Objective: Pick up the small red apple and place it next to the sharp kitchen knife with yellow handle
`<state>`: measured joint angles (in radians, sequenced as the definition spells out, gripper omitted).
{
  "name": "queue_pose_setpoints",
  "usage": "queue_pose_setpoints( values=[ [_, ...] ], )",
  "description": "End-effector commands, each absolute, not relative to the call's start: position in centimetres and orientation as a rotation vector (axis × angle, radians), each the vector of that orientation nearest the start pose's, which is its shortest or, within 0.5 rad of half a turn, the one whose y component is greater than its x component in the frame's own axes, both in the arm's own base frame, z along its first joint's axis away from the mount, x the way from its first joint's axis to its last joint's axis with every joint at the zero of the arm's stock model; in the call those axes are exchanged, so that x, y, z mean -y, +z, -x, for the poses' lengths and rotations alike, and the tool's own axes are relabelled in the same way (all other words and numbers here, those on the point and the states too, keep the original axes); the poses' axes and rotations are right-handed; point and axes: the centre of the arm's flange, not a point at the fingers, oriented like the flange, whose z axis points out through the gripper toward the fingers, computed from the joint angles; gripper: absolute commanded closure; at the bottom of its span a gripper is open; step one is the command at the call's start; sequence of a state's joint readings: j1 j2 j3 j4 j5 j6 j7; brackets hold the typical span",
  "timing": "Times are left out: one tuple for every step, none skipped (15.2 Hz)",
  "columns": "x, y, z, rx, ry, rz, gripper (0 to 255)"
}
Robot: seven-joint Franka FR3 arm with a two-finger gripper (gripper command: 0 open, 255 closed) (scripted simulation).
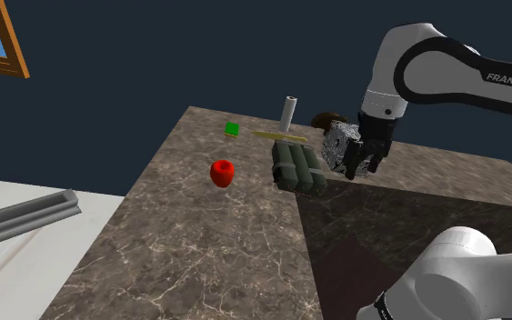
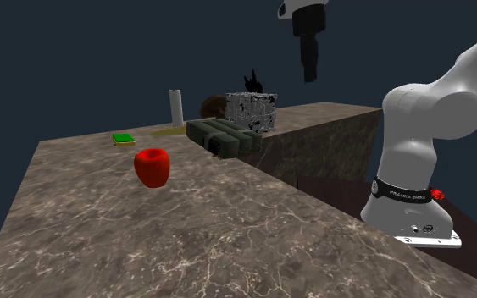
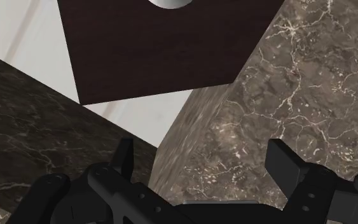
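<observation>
Scene: A marbled bench [image 1: 199, 264] in a dim room, with my arm raised over its stand-side edge.
My fingers: The fingers [image 3: 284, 164] stand wide apart with nothing between them. They hang above the bench, beside a grey speckled box [image 1: 338, 146].
Apple: The small red apple [image 1: 223, 172] sits upright on open marble toward the middle of the bench. It touches nothing and is well apart from me.
Knife: The knife [image 1: 278, 135] lies flat near the far edge, its yellow handle just beside an upright pale cylinder [image 1: 289, 113]. I cannot make out the blade clearly.
Neighbours: A dark green ribbed pack [image 1: 297, 166] lies between me and the apple. A small green block [image 1: 232, 129] sits near the far edge, beyond the apple.
Stage: As I judge it, the reach is only beginning, with the apple not yet grasped.
Risk one: A low, straight crossing could clip the box or the ribbed pack and shove them across the bench.
Risk two: The apple is round, so an off-centre close could squirt it out and send it rolling toward an edge.
Risk three: The space beside the knife is tight, and a careless set-down could topple the cylinder or nudge the knife.
</observation>
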<state>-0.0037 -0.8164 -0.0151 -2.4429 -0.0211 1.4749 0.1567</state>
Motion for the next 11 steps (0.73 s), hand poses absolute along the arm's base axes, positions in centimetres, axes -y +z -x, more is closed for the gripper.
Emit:
queue_pose_setpoints(
  values=[
    [0.9, 55.1, -28.5, -0.268, 0.238, 3.142, 0],
    [0.3, 54.7, -29.5, -0.268, 0.227, 3.146, 0],
    [-0.2, 54.2, -30.5, -0.268, 0.215, 3.149, 0],
    [-0.8, 53.8, -31.5, -0.268, 0.204, 3.153, 0],
    [-1.4, 53.4, -32.6, -0.269, 0.192, 3.156, 0],
    [-1.9, 52.9, -33.6, -0.269, 0.181, 3.160, 0],
    [-2.5, 52.5, -34.6, -0.269, 0.169, 3.163, 0],
    [-3.0, 52.1, -35.6, -0.269, 0.157, 3.167, 0],
    [-3.6, 51.6, -36.7, -0.269, 0.146, 3.170, 0],
    [-4.2, 51.2, -37.7, -0.269, 0.134, 3.173, 0],
    [-4.7, 50.8, -38.8, -0.269, 0.123, 3.176, 0]
  ],
)
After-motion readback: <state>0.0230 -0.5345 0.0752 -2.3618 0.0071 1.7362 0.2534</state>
